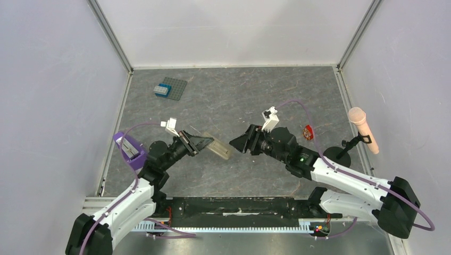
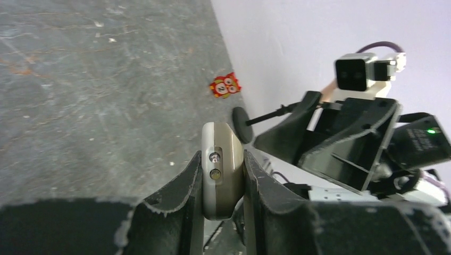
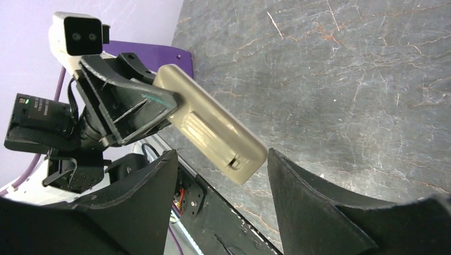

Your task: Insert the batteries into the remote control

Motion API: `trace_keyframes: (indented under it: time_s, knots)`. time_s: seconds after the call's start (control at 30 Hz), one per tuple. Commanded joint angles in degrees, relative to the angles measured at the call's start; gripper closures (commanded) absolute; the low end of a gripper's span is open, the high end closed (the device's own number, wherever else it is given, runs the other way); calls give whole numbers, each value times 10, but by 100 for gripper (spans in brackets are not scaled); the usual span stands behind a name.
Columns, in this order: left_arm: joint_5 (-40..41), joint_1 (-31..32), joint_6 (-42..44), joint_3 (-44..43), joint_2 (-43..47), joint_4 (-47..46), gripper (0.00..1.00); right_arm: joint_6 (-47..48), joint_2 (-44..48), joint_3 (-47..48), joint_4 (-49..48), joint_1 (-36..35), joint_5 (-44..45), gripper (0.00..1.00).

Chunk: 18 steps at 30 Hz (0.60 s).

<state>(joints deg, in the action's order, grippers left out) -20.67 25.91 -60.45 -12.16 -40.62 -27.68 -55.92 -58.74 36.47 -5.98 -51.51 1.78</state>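
Observation:
My left gripper (image 1: 205,142) is shut on the remote control (image 1: 220,149), a slim beige-white handset held above the table with its free end pointing right. In the left wrist view the remote (image 2: 222,164) is clamped edge-on between both fingers. My right gripper (image 1: 236,142) is open and empty, facing the remote's free end and just apart from it. In the right wrist view the remote's back (image 3: 213,125), with a ridged cover and a latch, sits just beyond my open fingertips (image 3: 159,175). No blue batteries show in any view.
A grey studded plate with a blue brick (image 1: 169,87) lies at the far left. A small red-and-white object (image 1: 308,132) lies behind the right arm. A pink microphone (image 1: 363,127) on a black stand is at the right wall. A purple part (image 1: 129,147) is at the left edge.

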Motion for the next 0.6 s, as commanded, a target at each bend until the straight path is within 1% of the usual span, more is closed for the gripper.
trace_keyframes:
  time_s: [0.0,0.03,0.07,0.13,0.2,0.3,0.5,0.57]
  knots:
    - [31,2,68,27,-25,-116,98,14,-5,-9,-13,0,-15,35]
    - [25,2,71,32,-32,-131,98,13,-9,-14,-26,0,-24,34]
    - [23,2,75,32,-39,-136,98,12,-15,-19,-39,0,-41,32]
    - [25,4,84,33,-52,-135,98,4,-29,-27,-52,0,-47,31]
    - [35,5,89,40,-67,-136,98,8,-45,-30,-63,0,-55,35]
    - [60,13,84,57,-99,-160,98,13,-71,-33,-71,0,-56,39]
    - [104,44,93,72,-181,-225,98,-28,-110,-46,-111,0,-52,45]
    - [114,51,100,76,-204,-240,98,-41,-130,-47,-125,0,-50,49]
